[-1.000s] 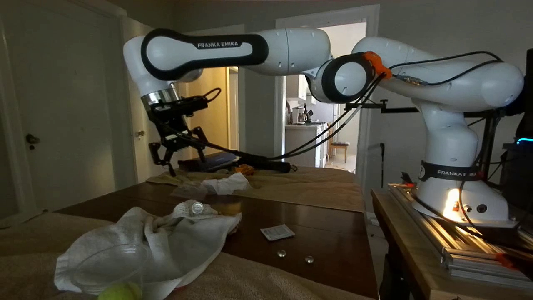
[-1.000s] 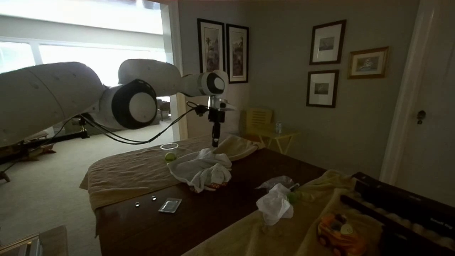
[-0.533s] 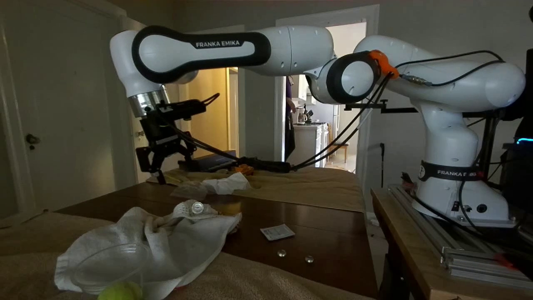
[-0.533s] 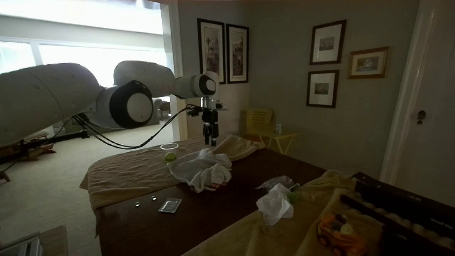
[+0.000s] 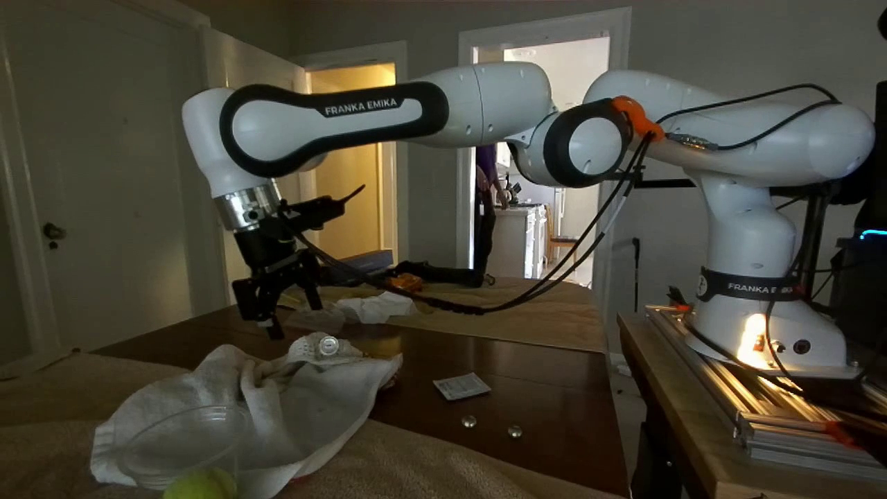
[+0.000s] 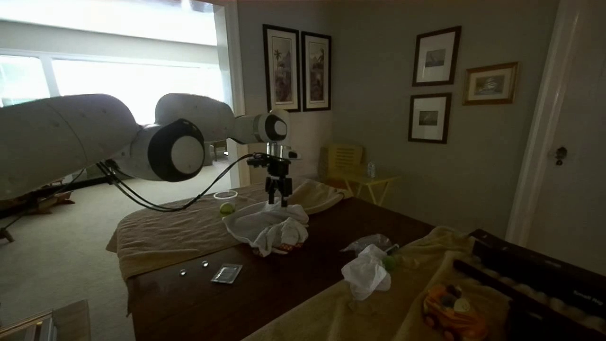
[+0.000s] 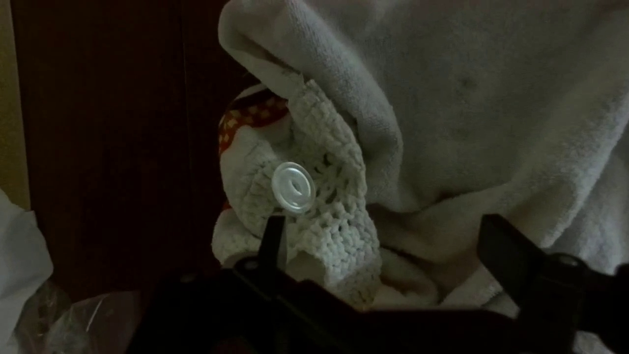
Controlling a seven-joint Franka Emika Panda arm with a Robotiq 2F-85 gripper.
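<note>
My gripper [image 5: 296,321] stands open with nothing between its fingers, pointing down just above a rumpled white towel [image 5: 312,416]. In the wrist view the towel [image 7: 471,123] fills the right side. A crocheted band [image 7: 344,236] with a round white button [image 7: 294,188] lies at the towel's left end, beside a red checked patch [image 7: 255,115]. The left finger [image 7: 272,241] appears over the crochet near the button, the right finger [image 7: 508,260] over towel folds. In an exterior view the gripper [image 6: 278,202] hangs over the towel's far part; contact is not visible.
Near the towel are a clear plastic tub [image 5: 180,443] and a tennis ball [image 6: 227,209]. A small packet [image 5: 462,386] and two glassy beads [image 5: 469,421] lie on the table. Crumpled white wrapping [image 6: 367,272], an orange toy car [image 6: 453,310] and a black box [image 6: 544,274] sit across from them.
My gripper has come down closer to the towel and turned somewhat, staying open. A person has appeared in the far doorway. The towel and the other objects lie as before.
</note>
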